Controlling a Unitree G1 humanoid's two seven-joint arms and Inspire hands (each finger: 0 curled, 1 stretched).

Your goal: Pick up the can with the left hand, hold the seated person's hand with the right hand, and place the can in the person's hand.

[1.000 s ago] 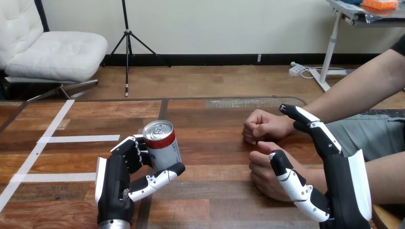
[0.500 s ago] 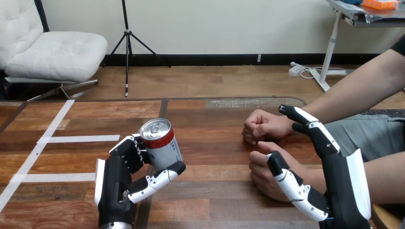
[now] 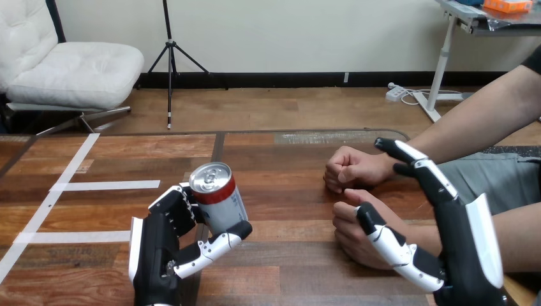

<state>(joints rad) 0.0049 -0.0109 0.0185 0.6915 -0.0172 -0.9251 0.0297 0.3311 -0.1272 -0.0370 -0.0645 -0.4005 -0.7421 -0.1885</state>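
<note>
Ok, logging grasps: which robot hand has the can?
The left hand, its fingers and thumb curled round the can. The right hand is open, by the person's nearer hand.

White tape strips [image 3: 105, 185] are lying in lines across the wooden table [image 3: 287, 268] where a person [image 3: 485, 115] is sitting at the right, suggesting a robotics test lab.

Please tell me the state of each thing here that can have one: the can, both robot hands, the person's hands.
Red and silver metal can: tilted, gripped by the left robot hand.
Left robot hand: shut on the can.
Right robot hand: open, beside the person's nearer hand.
Person's nearer hand: fist, on the brown wooden table.
Person's farther hand: fist, on the table.
</note>
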